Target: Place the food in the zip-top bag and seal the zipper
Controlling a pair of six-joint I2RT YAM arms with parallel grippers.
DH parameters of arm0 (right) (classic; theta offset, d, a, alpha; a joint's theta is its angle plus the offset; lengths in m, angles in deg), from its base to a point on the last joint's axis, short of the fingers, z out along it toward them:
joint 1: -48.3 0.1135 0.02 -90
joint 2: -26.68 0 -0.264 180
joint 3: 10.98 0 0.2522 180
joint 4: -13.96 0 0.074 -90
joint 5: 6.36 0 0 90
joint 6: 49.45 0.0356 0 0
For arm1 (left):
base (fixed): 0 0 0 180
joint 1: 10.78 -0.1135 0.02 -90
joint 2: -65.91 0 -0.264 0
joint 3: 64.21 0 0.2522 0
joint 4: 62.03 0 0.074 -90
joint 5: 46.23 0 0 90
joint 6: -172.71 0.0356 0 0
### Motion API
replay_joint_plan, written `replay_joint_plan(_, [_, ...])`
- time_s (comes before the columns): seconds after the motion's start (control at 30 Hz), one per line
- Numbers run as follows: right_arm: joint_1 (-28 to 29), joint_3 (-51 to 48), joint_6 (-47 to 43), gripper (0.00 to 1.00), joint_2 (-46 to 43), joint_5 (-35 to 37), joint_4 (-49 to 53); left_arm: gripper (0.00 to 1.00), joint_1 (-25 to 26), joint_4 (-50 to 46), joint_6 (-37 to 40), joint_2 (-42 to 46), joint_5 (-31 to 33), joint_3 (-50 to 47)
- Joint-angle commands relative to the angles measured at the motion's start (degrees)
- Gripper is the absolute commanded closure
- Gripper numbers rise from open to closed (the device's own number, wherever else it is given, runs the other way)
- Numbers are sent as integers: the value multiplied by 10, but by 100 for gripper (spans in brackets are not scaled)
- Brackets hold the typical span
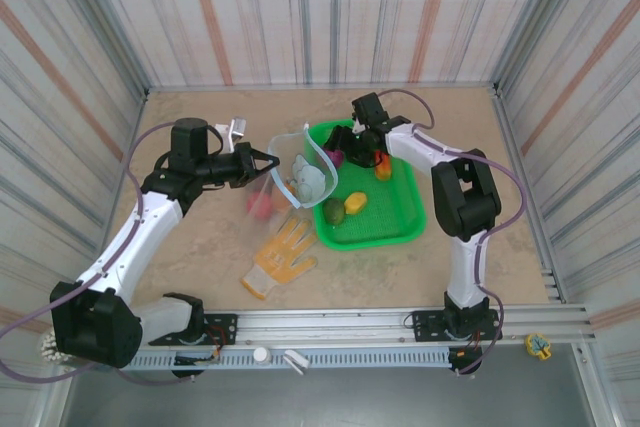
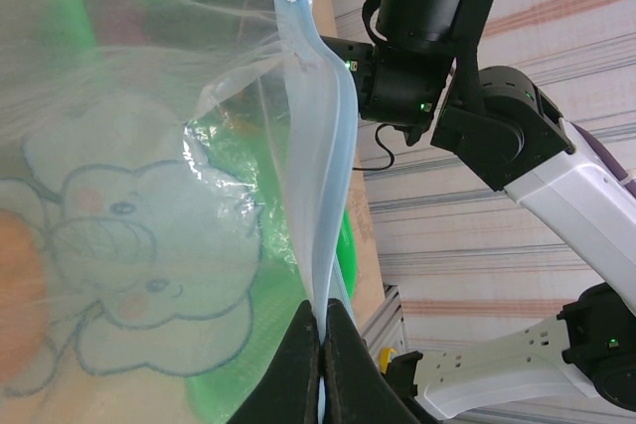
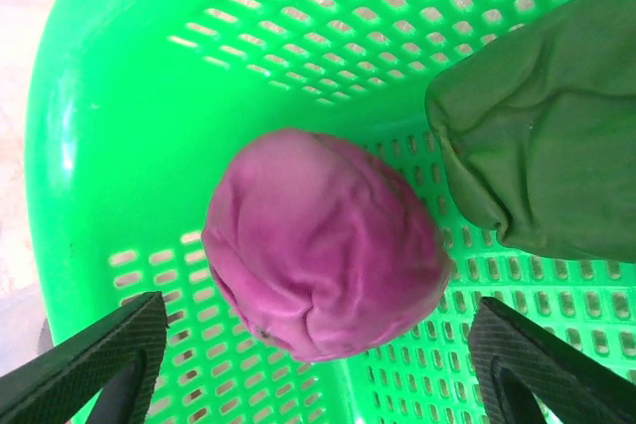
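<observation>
Nearest the arm bases, a yellow-orange glove lies flat on the table. Just beyond it sits a blurred red food piece; it is seen through the clear plastic of the zip-top bag. The left gripper is clenched on the pale blue zipper, holding the bag up beside the green basket. Yellow and dark green pieces lie mid-basket. Farther back, the right gripper is spread wide either side of the purple food piece, not touching it, with a green piece just beside

Green food cut by right edge; zip-top bag cut left.
</observation>
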Motion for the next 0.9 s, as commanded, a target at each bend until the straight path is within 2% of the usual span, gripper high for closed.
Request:
replay_joint_plan(0.0, [5,30,4,14,13,7,44,100,-1,-4,12,4,0,9])
replay_joint_plan(0.4, [19,98,1,12,96,24,94,100,0,-4,13,5,0,9])
replay_joint_plan(0.7, [11,44,15,35,55,-12,35,100,0,-4,13,7,0,9])
replay_joint_plan(0.87, [1,9,4,36,-16,-28,17,100,1,-4,13,6,-1,9])
